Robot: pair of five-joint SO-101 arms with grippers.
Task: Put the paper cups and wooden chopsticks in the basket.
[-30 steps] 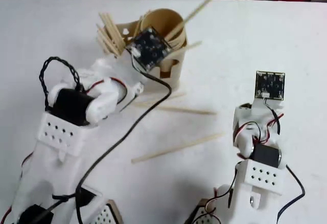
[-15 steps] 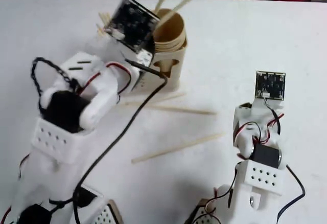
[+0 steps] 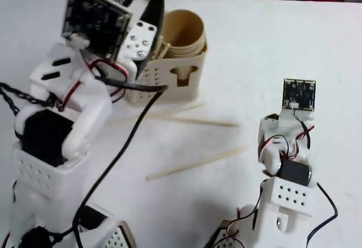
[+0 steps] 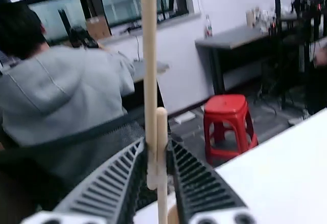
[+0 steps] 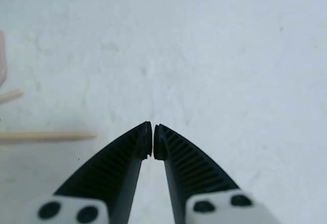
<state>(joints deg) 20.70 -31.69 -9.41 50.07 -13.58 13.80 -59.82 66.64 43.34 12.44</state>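
White table (image 3: 294,50) across the whole scene, and the big story is the left arm (image 3: 62,118), reared up high over the basket's (image 3: 164,78) left side. Its wrist points at the room beyond the table, not down at the work. The left gripper (image 4: 157,147) is clamped on a pair of wooden chopsticks (image 4: 148,55), one pinched low and the other near its top, so they stand almost upright. That looks like a carry pose, with the sticks lifted clear of the rim so they can be dropped in end-first.

The basket sits at the far middle of the table with the paper cups (image 3: 184,30) already nested inside it, so that half of the job looks done.

The right arm (image 3: 285,163) is parked near the front right. The right gripper (image 5: 152,142) has its jaws pressed together on nothing, hovering over bare table with a chopstick end (image 5: 46,136) lying nearby. I'd call that waiting its turn.

Three loose chopsticks lie flat between the arms: one long diagonal (image 3: 195,163), one nearer the basket (image 3: 201,122) and a fainter one (image 3: 169,111) just beside the basket's foot.

Against a second ago, the left arm was low over the basket with sticks slanting out of the cups. It has since swung up and back, bringing the sticks vertical. The right arm and the loose sticks haven't budged.
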